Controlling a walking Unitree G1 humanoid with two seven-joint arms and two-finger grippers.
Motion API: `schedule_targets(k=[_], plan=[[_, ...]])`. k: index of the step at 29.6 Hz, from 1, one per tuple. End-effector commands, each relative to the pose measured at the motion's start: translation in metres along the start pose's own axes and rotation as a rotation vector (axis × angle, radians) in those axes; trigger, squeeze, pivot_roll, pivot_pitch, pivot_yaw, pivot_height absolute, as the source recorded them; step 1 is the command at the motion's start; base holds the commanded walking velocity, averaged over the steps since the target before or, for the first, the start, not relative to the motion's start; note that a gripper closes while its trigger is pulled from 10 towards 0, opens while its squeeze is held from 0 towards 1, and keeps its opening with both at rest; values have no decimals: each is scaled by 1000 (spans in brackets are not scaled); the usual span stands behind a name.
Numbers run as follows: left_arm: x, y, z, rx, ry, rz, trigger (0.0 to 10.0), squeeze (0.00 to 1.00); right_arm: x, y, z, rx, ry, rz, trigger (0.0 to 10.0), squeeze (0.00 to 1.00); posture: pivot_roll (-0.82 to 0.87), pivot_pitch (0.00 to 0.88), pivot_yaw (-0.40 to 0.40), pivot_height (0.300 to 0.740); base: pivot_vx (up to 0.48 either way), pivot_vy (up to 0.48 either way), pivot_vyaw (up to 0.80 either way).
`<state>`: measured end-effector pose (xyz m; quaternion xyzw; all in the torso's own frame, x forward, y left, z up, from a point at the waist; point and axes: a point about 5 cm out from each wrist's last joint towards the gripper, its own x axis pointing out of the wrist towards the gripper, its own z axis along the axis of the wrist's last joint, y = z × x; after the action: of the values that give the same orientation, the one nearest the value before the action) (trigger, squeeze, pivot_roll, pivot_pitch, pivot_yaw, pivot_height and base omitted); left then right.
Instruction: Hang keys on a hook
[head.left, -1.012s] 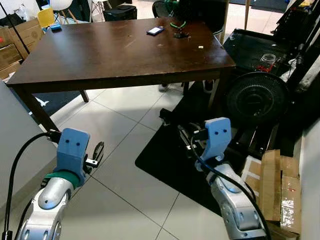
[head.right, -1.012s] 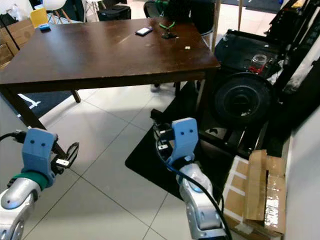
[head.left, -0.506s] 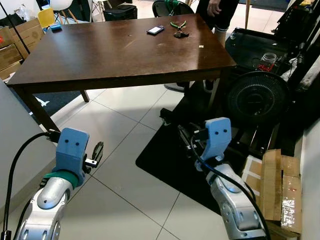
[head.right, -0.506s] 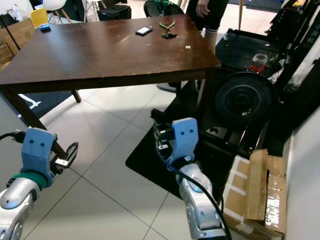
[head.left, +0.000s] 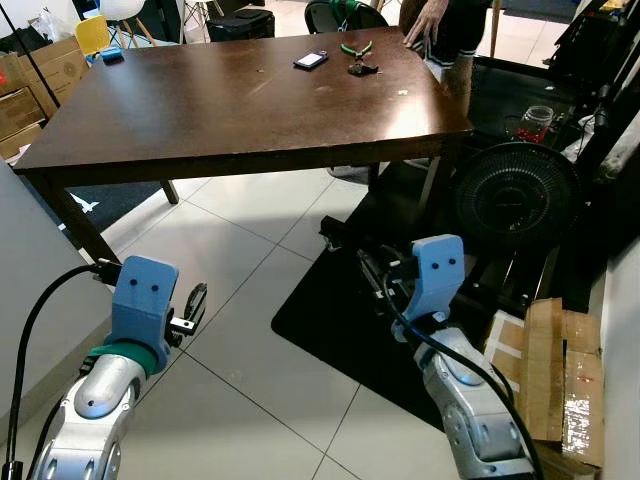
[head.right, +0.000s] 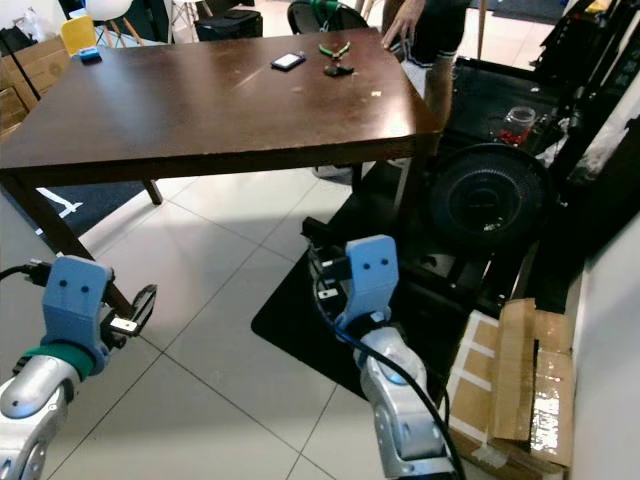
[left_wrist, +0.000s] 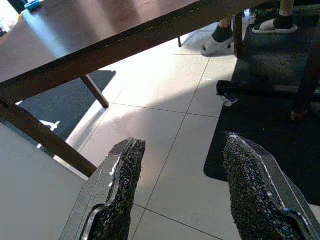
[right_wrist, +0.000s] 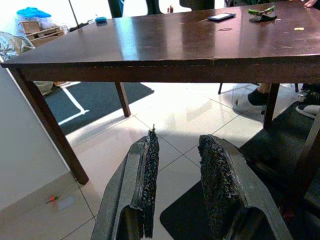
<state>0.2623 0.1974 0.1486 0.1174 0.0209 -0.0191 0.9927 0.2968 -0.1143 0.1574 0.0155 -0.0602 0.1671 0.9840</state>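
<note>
so, from the head views: the keys lie at the table's far right corner, beside green pliers and a phone, well apart from both grippers, which hang low over the floor. you'll find the right gripper on the nearer side; the left gripper sits farther left. a person's hand rests just right of the keys. no hook can be made out.

left wrist view: fingers spread wide, holding nothing.

right wrist view: fingers parted, empty; the keys show as a small dark clump, long axis unreadable.
</note>
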Motion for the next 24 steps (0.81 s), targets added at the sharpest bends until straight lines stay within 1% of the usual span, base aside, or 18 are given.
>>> schedule_targets(k=[1,24], plan=[[-3,2,-5,-3,28,11,10000,0,-3,0,-2,8,11,3,10000,0,-68,64,139,740,0,0,0],[-4,-1,-2,-13,19,15,10000,0,-4,-2,-1,2,18,7,10000,0,-58,81,124,740,0,0,0]])
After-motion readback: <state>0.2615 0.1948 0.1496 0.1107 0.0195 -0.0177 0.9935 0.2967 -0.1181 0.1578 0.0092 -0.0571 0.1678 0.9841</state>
